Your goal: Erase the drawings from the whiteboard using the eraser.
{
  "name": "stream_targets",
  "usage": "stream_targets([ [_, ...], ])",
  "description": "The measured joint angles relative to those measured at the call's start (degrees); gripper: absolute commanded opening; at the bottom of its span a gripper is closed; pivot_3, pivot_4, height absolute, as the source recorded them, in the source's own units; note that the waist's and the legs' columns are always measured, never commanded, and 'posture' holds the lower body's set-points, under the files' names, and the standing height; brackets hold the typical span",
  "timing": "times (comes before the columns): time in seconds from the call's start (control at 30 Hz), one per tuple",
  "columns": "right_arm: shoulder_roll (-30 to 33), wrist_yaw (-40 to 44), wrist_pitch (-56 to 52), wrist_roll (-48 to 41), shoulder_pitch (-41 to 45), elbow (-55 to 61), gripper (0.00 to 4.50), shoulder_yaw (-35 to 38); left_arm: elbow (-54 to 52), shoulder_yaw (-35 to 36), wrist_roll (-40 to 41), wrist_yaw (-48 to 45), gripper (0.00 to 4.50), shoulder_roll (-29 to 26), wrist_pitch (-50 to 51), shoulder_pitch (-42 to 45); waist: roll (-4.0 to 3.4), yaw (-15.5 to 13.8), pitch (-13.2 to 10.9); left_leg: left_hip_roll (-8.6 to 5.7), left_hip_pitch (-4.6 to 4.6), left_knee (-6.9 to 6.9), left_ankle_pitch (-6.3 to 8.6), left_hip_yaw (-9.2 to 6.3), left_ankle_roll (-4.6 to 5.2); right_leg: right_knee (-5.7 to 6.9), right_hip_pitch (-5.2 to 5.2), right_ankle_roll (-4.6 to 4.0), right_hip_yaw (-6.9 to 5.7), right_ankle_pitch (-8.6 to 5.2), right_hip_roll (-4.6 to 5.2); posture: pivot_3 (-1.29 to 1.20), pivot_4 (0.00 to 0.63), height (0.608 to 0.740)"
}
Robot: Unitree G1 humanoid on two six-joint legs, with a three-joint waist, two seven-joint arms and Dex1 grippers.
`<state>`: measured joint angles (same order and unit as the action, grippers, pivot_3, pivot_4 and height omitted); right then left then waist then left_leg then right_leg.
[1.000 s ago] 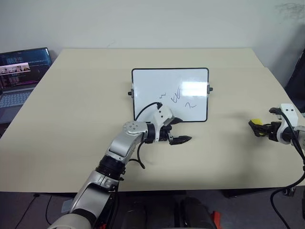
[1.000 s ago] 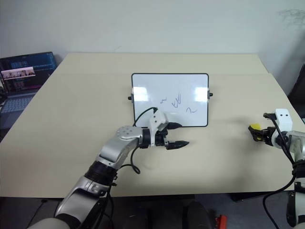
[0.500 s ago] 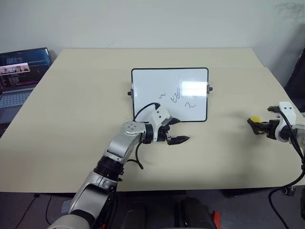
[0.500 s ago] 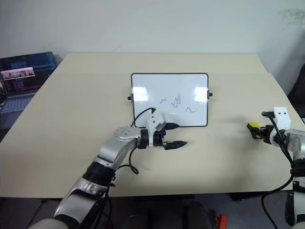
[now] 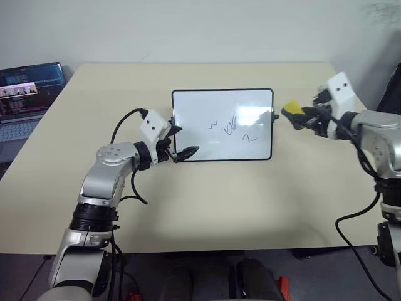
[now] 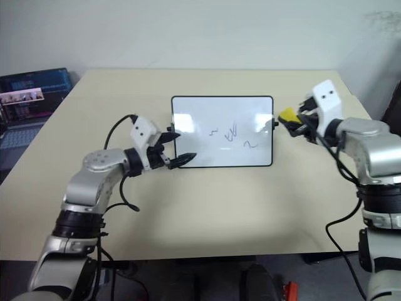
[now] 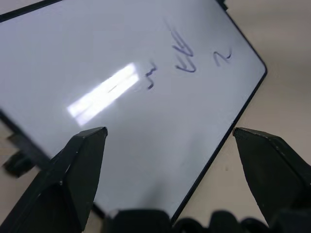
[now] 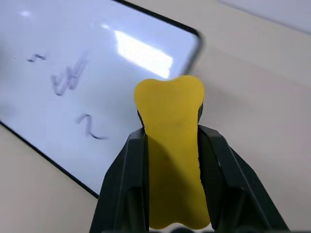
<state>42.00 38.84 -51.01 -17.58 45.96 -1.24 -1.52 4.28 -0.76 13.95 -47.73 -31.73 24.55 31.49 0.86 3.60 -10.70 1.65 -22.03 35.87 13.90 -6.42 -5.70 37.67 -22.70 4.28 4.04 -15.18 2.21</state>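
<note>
The whiteboard (image 5: 223, 125) is propped up on the table (image 5: 207, 207), with the drawings (image 5: 233, 127) seen on its right half. The right gripper (image 5: 294, 115) is clamped on the eraser (image 5: 292, 109) and is held raised just beside the whiteboard's right edge, pointed toward it. The left gripper (image 5: 182, 143) is spread wide open at the whiteboard's lower left corner, aimed across the board.

One whiteboard (image 5: 222, 125), three marker drawings (image 5: 233, 127), one yellow eraser (image 5: 292, 110), one laptop (image 5: 24, 94), one table (image 5: 207, 200), two grippers.
</note>
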Motion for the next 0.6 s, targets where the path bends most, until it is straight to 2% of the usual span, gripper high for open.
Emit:
stream_targets([
  [0.13,-4.7,-0.2,2.3,1.3,2.7,-0.9,1.02,-2.9,-1.7,1.1,0.0,1.1,4.5,-1.4,1.4,-3.0,0.0,-0.2,0.0,0.0,-0.54,0.1,-0.01,-0.01,-0.01,0.29,-0.64,-0.03,0.01,0.02,-0.01,0.0,0.15,0.74],
  [0.33,-9.2,-0.2,7.0,3.8,3.8,-2.8,1.02,-6.9,-7.3,1.2,0.8,2.2,4.5,-1.5,3.7,-4.0,0.0,-0.4,0.0,0.0,-0.58,0.1,-0.01,-0.03,-0.01,0.27,-0.64,-0.03,-0.02,0.02,0.01,0.0,0.15,0.74],
  [0.6,-14.1,-0.2,15.4,9.5,7.4,-6.8,1.01,-10.4,-9.2,1.2,1.0,3.4,4.5,-2.1,5.3,-5.1,0.0,-0.1,0.0,0.0,-0.56,0.09,-0.01,-0.03,-0.01,0.31,-0.65,-0.04,-0.01,0.02,0.0,0.0,0.15,0.74],
])
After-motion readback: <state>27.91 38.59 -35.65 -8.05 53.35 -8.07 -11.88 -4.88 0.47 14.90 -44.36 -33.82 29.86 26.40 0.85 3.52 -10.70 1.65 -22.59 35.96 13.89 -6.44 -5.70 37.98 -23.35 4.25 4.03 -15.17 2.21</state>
